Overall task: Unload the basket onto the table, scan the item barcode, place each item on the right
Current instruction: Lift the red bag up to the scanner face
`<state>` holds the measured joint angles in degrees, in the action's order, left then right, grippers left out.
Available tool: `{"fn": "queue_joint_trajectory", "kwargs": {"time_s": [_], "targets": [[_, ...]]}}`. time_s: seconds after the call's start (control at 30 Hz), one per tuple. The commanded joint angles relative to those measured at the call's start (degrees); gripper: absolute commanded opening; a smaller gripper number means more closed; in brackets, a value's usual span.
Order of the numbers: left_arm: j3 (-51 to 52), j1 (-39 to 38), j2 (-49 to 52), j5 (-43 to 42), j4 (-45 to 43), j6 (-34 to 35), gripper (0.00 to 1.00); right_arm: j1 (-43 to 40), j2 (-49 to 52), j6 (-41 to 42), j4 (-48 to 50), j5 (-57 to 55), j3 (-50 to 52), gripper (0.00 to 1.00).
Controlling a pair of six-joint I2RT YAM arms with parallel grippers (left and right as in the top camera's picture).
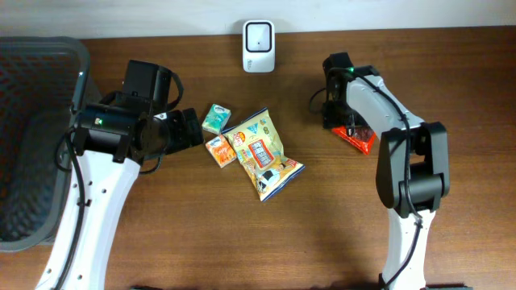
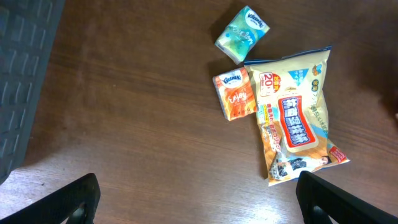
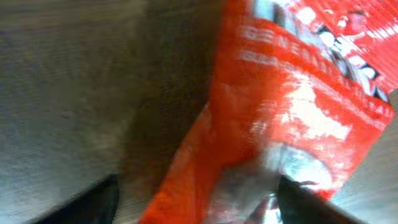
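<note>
Scan isn't done, judging by the layout. The red packet (image 1: 359,140) is lying flat on the bench (image 1: 322,250), right side, well apart from the white scanner (image 1: 259,46) sitting at the back edge. Nothing is facing the scanner window. This looks like the pick-up stage. Left to do: grasp, lift, present the barcode. I'm not seeing a barcode on any visible face.

Right end effector (image 3: 196,202) is sitting low over the packet, fingers straddling its near end. The view is blurred, but it's still closing, just bracketing and not gripping yet. Left end effector (image 2: 199,205) is hanging released, fingers spread wide, nothing between them, looking down at the middle pile.

Materials:
- Red packet: glossy crinkled film, flat pouch, white print, throwing glare. Probably slippery and floppy.
- Yellow snack bag (image 1: 263,155): puffy film pillow with sealed ends.
- Teal tissue pack (image 1: 215,118) and orange tissue pack (image 1: 220,151): small soft wrapped blocks, with the orange one just beside the bag.
- Bench: dark matte wood grain.
- Dark mesh bin (image 1: 32,145): sitting far left.
</note>
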<state>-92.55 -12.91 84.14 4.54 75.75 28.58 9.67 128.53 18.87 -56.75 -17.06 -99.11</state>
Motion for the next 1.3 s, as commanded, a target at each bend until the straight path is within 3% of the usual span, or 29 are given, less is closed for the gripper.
{"fn": "queue_joint_trajectory", "kwargs": {"time_s": [0.0, 0.1, 0.2, 0.3, 0.43, 0.6, 0.8, 0.97, 1.1, 1.27], "targets": [[0.07, -0.07, 0.17, 0.20, -0.07, 0.72, 0.99, 0.07, 0.07, 0.07, 0.00, 1.03, 0.68, 0.38], [0.07, -0.07, 0.17, 0.20, -0.07, 0.72, 0.99, 0.07, -0.59, 0.04, -2.49, 2.95, -1.75, 0.14], [0.07, -0.07, 0.17, 0.20, -0.07, 0.72, 0.99, 0.07, -1.16, 0.00, -6.54, 7.85, -6.88, 0.04], [0.07, -0.07, 0.17, 0.20, -0.04, 0.72, 0.99, 0.04, -1.22, -0.09, -10.03, 15.04, -12.57, 0.04], [0.07, -0.07, 0.17, 0.20, -0.07, 0.72, 0.99, 0.04, -1.22, -3.67, -9.77, 36.13, -18.03, 0.04], [0.07, -0.07, 0.17, 0.20, -0.07, 0.72, 0.99, 0.17, -0.76, -4.13, -4.55, 62.01, -18.05, 0.04], [0.07, -0.07, 0.17, 0.20, -0.07, 0.72, 0.99, 1.60, -0.66, -3.80, 2.86, 80.15, -15.67, 0.04], [0.07, -0.07, 0.17, 0.20, -0.07, 0.72, 0.99, 2.38, -0.50, -1.90, 4.81, 81.11, -12.15, 0.04], [0.07, -0.07, 0.17, 0.20, -0.07, 0.72, 0.99, 2.01, -0.44, 5.86, 13.22, 80.85, -4.35, 0.05], [0.07, -0.07, 0.17, 0.20, -0.07, 0.72, 0.99, -0.22, -0.44, 11.45, 21.16, 77.13, 4.66, 0.19]]}}
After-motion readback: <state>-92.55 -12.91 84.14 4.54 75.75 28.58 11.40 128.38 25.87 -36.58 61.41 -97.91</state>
